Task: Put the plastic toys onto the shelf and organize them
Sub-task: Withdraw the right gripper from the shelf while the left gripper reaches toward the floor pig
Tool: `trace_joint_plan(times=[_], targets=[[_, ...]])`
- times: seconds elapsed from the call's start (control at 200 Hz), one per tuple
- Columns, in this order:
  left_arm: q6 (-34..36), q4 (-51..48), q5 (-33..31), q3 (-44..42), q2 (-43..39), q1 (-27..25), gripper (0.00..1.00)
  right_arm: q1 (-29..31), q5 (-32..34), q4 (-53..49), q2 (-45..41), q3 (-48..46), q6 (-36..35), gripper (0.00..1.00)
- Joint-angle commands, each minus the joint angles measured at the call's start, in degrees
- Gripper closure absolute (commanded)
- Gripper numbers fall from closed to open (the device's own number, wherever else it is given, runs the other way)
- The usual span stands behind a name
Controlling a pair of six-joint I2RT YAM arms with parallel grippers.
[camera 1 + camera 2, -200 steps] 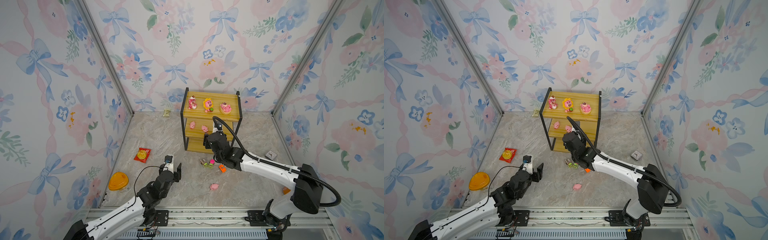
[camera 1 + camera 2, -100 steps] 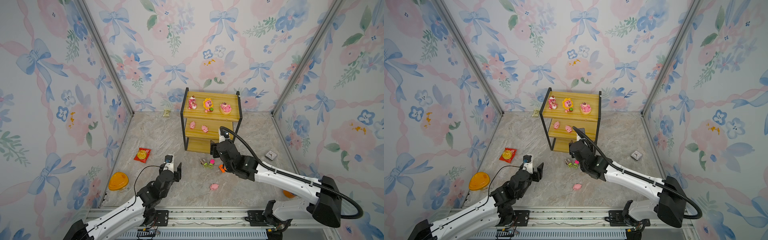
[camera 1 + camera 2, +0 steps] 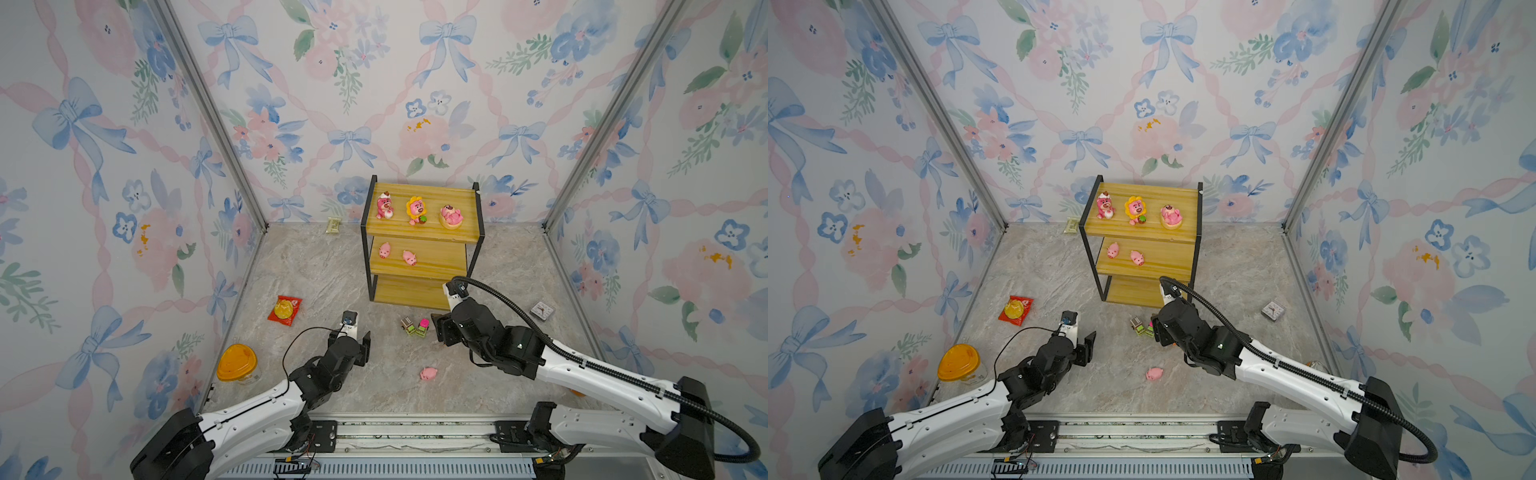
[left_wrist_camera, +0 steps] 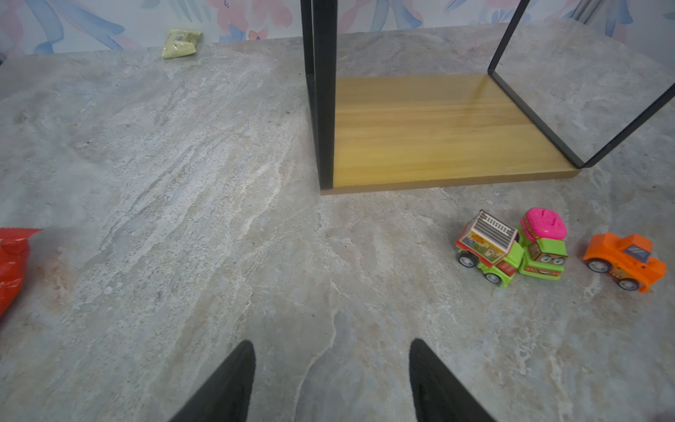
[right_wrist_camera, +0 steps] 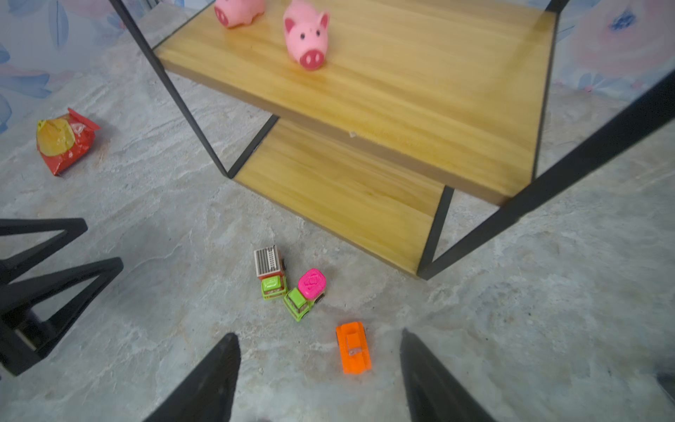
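The shelf (image 3: 415,230) stands at the back with three pink bears (image 3: 417,210) on its top board and two pink pigs (image 3: 409,257) on the middle board (image 5: 420,91). A third pig (image 3: 428,373) lies on the floor. In front of the shelf sit a grey-green car (image 3: 407,325) and a pink-green car (image 3: 423,327). The orange car (image 5: 353,352) lies on the floor below the open fingers of my right gripper (image 5: 318,334), untouched; the top views hide it. My left gripper (image 4: 331,342) hovers open and empty over bare floor, left of the cars.
A red snack packet (image 3: 284,309) and an orange-lidded jar (image 3: 237,365) lie at the left. A pale sachet (image 3: 333,225) rests by the back wall and a small square clock (image 3: 542,310) at the right. Walls enclose three sides.
My right arm has drawn back from the shelf's middle board and come down toward the front, over the cars. The left arm has moved a little.
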Motion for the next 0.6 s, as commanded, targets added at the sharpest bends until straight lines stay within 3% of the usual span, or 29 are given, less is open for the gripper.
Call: trace_joint_plan(times=[0.0,0.15,0.275,0.415,0.595], targets=[[0.6,3.7,5.0,2.4,3.8,-1.4,0.32,2.7,-1.9,-9.6,1.2,-0.9,6.1,0.29],[6.3,8.0,8.1,2.7,7.7,-8.3,0.32,3.0,5.2,-11.2,-3.1,-5.0,13.7,0.29],[9.8,12.6,14.9,1.3,9.7,-10.7,0.31,-0.1,5.7,-8.9,-10.7,-9.2,16.0,0.29],[11.9,21.5,21.6,-2.0,11.3,-12.5,0.31,-6.4,1.8,-9.8,-17.8,-11.7,16.4,0.29],[15.3,23.5,25.9,-0.2,17.3,-14.5,0.31,-12.6,-3.0,-10.9,-23.0,-12.6,15.1,0.29]])
